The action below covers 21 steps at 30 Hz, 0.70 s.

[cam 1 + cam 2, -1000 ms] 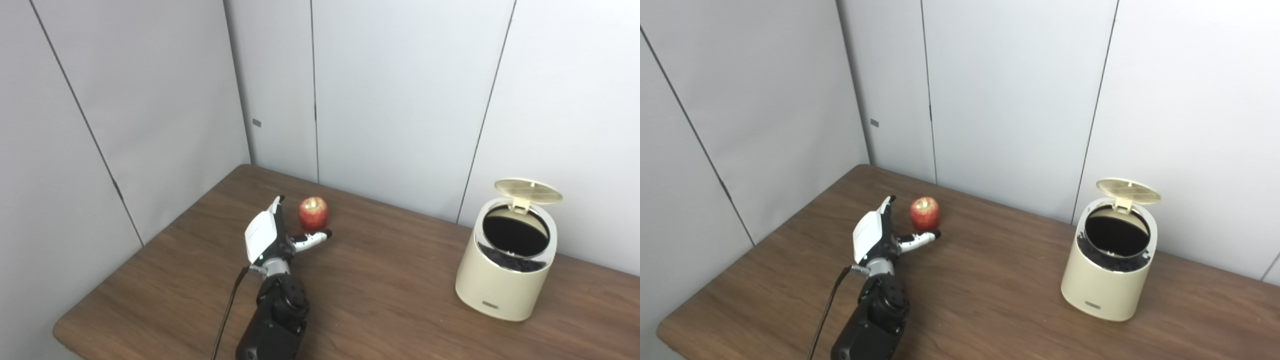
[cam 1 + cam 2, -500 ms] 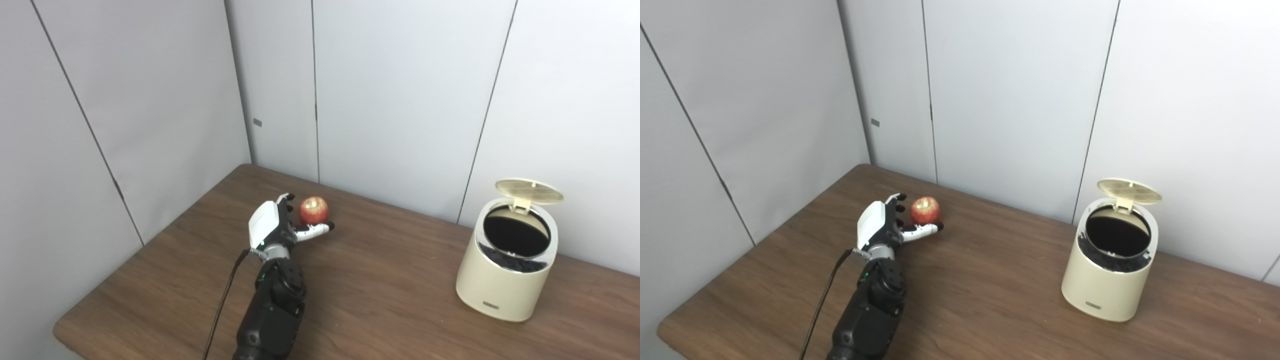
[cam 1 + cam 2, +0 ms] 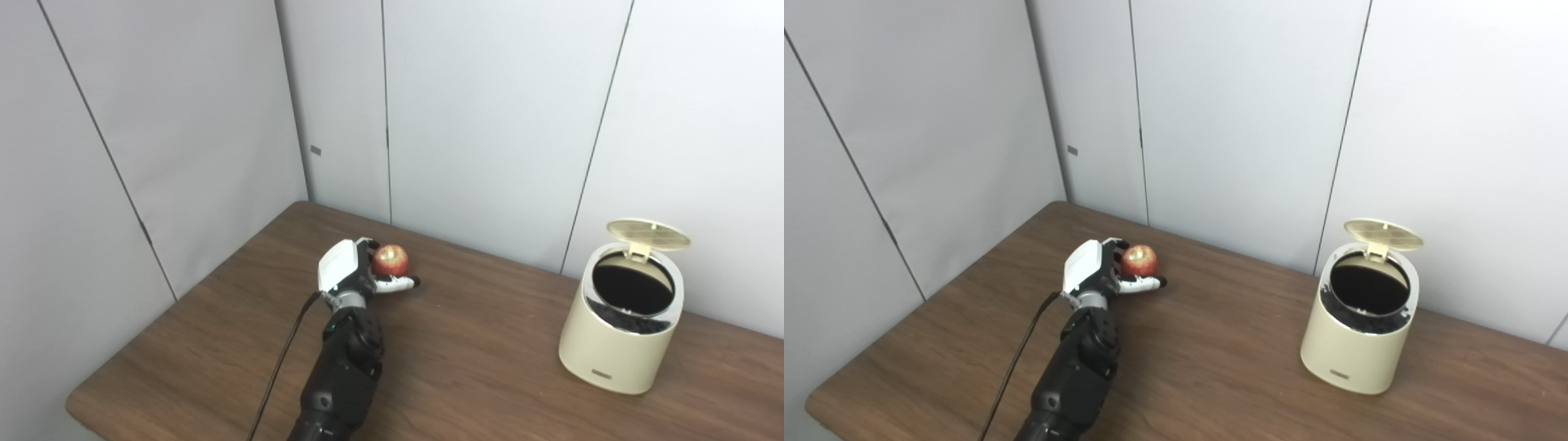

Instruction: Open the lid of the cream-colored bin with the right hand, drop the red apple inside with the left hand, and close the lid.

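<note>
A second earlier my left robot hand (image 3: 352,272) lay open on the worktop (image 3: 465,367) with the apple (image 3: 391,260) just beyond its fingertips, untouched. Over that second I slid it forward and curled the fingers in, so by this moment they were partly curled at the apple's 9 o'clock side, with the thumb (image 3: 398,283) stretched under it at 6 o'clock. The robot hand was still part open around the apple, and the fruit had shifted a little toward 3 o'clock with it. Whether it had left the wood I could not tell; it looked barely raised, if at all.

The bin (image 3: 618,334) stood well apart at 3 o'clock from the apple, its lid (image 3: 648,234) already tipped up at the back and the dark mouth clear. My right robot hand was out of view.

So, as I judged it, the opening was done and the grasp still being made. What remained was the lift, the carry across to the bin, the drop, and closing the lid.
</note>
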Each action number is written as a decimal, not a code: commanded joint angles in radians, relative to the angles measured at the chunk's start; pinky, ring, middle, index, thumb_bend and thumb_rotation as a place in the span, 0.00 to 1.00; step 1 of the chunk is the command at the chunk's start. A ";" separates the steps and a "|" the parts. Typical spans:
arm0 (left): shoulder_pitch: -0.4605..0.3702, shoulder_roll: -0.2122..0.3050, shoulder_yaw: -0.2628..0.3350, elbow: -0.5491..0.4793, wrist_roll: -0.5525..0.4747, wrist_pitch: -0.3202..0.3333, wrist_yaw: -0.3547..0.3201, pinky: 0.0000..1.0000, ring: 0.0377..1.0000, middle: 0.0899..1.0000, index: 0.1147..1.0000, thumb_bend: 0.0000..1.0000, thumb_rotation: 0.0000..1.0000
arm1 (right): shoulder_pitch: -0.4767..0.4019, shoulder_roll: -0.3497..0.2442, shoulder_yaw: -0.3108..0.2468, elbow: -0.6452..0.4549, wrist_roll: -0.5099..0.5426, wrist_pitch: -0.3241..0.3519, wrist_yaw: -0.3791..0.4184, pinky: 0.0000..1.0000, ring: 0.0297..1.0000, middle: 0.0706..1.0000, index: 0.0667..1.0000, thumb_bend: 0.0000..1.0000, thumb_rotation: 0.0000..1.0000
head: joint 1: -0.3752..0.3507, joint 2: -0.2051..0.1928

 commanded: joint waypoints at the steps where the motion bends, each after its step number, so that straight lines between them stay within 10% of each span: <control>1: -0.049 -0.008 0.002 0.010 0.022 0.004 -0.020 0.53 0.66 0.71 0.78 1.00 0.31 | 0.050 0.007 0.006 0.027 -0.024 -0.043 -0.010 0.51 0.67 0.71 0.69 0.79 0.96 | 0.001 0.000; 15: -0.101 -0.011 -0.027 0.137 0.283 0.004 -0.012 0.32 0.41 0.49 0.56 0.97 0.13 | 0.062 0.028 -0.008 0.003 -0.006 -0.039 0.009 0.49 0.66 0.70 0.67 0.81 0.93 | -0.022 0.000; 18: -0.102 0.001 -0.062 0.158 0.308 0.004 0.010 0.25 0.31 0.43 0.59 0.64 0.02 | 0.063 0.031 -0.010 -0.001 -0.008 -0.038 0.012 0.49 0.67 0.71 0.68 0.82 0.93 | -0.025 0.001; 21: -0.090 0.016 -0.105 0.158 0.329 0.004 0.016 0.21 0.26 0.42 0.61 0.56 0.00 | 0.063 0.033 -0.012 -0.001 -0.012 -0.040 0.009 0.49 0.67 0.71 0.68 0.81 0.93 | -0.026 0.002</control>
